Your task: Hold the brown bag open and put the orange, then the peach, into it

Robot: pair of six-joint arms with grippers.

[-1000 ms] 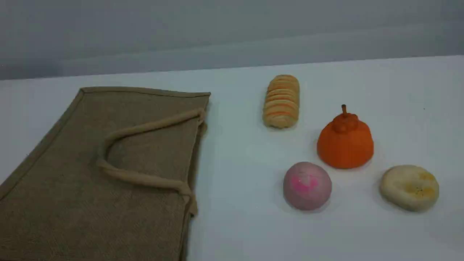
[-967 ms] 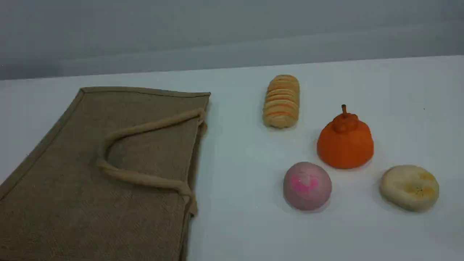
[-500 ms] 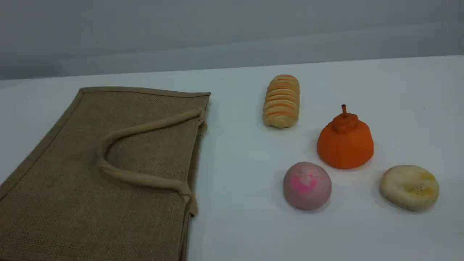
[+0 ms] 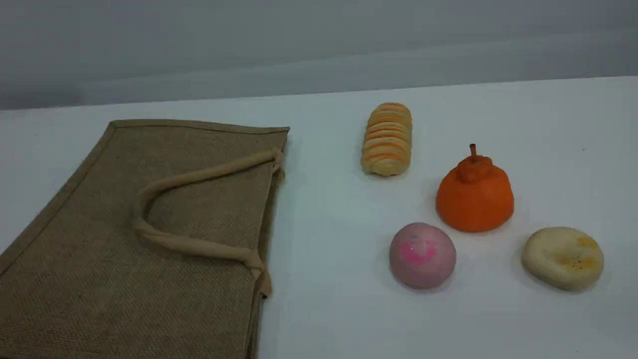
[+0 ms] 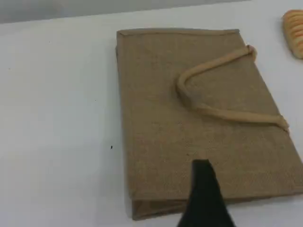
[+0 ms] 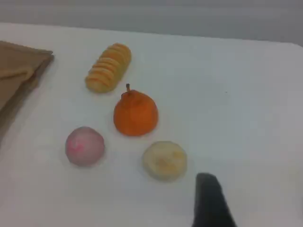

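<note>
The brown bag (image 4: 99, 269) lies flat and closed on the left of the white table, its mouth edge facing right and one beige handle (image 4: 192, 245) looped on top. To its right stand the orange (image 4: 475, 199) and, nearer the front, the pink peach (image 4: 422, 255). Neither arm shows in the scene view. In the left wrist view a dark fingertip (image 5: 204, 189) hangs over the bag's (image 5: 161, 123) near end. The right wrist view shows another dark fingertip (image 6: 210, 198) in front of the orange (image 6: 136, 113) and the peach (image 6: 84, 145). Nothing is held.
A ridged beige-and-orange striped roll (image 4: 388, 138) lies behind the orange. A flat cream-yellow dimpled disc (image 4: 563, 258) sits at the right, closest to the right fingertip. The table's far edge meets a grey wall.
</note>
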